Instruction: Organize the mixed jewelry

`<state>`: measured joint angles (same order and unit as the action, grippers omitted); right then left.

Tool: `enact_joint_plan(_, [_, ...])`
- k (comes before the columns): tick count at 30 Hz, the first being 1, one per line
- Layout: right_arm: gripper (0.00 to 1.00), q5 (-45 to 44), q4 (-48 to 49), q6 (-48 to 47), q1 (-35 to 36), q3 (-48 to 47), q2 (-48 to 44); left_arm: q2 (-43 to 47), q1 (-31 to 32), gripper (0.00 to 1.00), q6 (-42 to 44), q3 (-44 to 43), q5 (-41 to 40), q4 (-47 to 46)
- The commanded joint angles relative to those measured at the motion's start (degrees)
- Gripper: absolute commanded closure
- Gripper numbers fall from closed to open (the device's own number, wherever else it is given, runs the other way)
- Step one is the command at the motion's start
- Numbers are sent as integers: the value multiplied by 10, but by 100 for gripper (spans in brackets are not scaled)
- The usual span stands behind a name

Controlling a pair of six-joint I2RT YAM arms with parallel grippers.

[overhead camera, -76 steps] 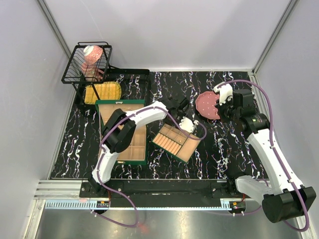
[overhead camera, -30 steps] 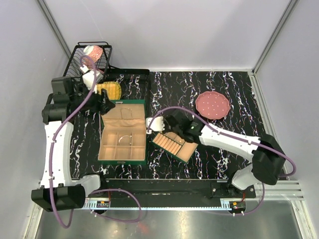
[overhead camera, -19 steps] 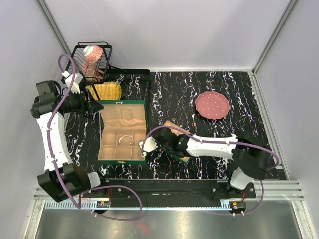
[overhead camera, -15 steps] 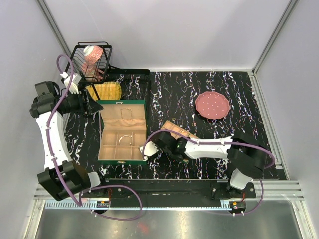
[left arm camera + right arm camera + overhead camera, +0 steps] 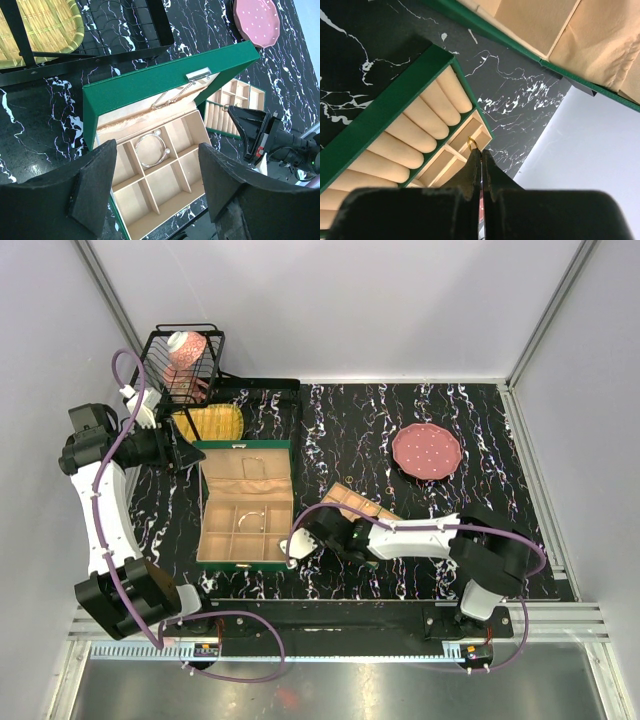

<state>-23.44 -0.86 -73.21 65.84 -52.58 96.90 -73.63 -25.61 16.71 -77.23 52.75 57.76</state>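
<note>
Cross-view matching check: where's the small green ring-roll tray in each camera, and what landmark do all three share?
Top external: ring-roll tray at centre, right of the box, partly under the right arm.
Left wrist: tray right of centre, just past the box's raised lid.
Right wrist: tray fills the lower left, with a gold hoop at the fingertips over it.
Shared landmark: the open green box.

bangle (image 5: 145,164) in box (image 5: 150,85), tray (image 5: 224,107) right
</note>
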Motion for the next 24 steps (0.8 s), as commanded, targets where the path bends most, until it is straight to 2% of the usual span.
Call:
enact_joint_plan(1, [100, 44, -53, 8, 5, -39, 6, -4, -5, 31, 11, -15, 22, -12])
enact_joint_plan(11, [100, 95, -123, 11, 5, -70, 10, -1, -5, 31, 9, -15, 22, -11])
enact_joint_plan(24, [100, 124, -123, -35, -5, -62, 18, -3, -5, 31, 11, -22, 5, -12])
